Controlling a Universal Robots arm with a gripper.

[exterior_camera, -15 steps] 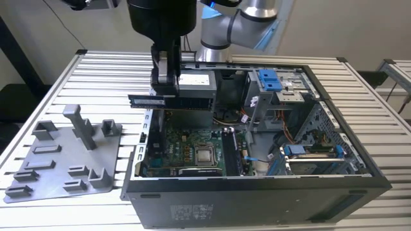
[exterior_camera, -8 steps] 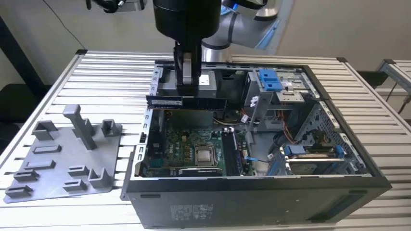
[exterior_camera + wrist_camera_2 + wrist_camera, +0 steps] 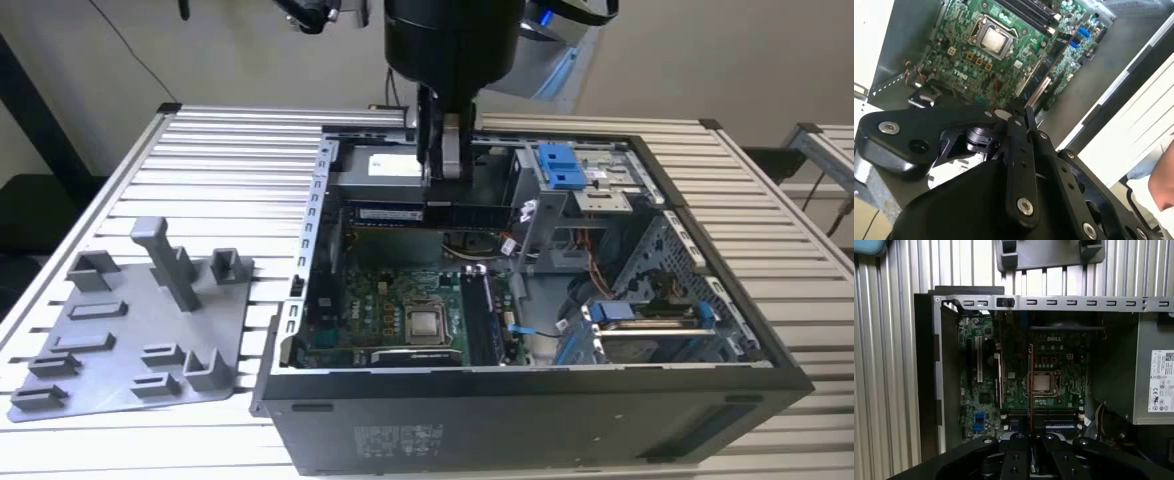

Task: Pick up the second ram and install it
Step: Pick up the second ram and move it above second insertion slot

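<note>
A slatted metal table carries an open computer case. A grey fixture tray lies close beside the case at the exterior view's left. The gripper is clamped on the second ram, held level above the motherboard. One end of the ram is near the case wall.

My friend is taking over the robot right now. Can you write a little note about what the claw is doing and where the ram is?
Claw: shut on the second ram.
Ram: held level above the open computer case, over the motherboard.
Done: ram picked up.
Left: ram not yet seated in a slot.
Grey tray: on the table, to the exterior view's left of the case.
</note>
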